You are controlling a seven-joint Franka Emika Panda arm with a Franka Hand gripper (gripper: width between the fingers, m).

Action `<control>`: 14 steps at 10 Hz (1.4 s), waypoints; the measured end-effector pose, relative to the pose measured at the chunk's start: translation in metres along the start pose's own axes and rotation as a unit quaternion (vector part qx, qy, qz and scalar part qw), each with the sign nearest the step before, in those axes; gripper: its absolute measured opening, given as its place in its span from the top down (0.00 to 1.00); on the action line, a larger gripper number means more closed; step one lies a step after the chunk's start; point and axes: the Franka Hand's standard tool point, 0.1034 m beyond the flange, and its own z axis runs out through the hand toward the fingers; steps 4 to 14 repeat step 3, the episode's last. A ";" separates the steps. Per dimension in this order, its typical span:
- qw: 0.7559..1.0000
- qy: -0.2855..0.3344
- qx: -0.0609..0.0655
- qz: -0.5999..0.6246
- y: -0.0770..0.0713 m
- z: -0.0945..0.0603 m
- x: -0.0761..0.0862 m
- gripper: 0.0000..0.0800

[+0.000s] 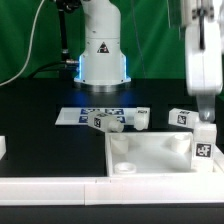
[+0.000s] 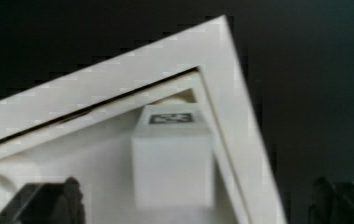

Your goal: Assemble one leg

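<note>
A leg [image 1: 203, 140] stands upright in the panel's corner socket at the exterior view's right, a tag on its side. In the wrist view the leg [image 2: 170, 155] is a white block with a tag on its top, inside the panel's pointed corner. My gripper [image 1: 204, 116] hangs straight above it. In the wrist view my gripper [image 2: 195, 208] is open, with one dark finger [image 2: 49, 205] on each side of the leg and a gap at both sides. Three more legs lie on the table: one [image 1: 103, 121], one [image 1: 140, 118] and one [image 1: 183, 116].
The large flat white panel [image 1: 150, 158] with raised rims lies at the front, and shows in the wrist view [image 2: 103, 90]. The marker board [image 1: 85, 114] lies behind it before the robot base [image 1: 102, 55]. A white part [image 1: 2, 147] sits at the exterior view's left edge.
</note>
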 end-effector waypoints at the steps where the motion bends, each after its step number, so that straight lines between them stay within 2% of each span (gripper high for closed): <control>1: 1.000 0.002 -0.001 0.000 0.001 0.003 0.001 0.19; 14: 1.000 0.002 -0.001 0.000 0.001 0.003 0.001 0.19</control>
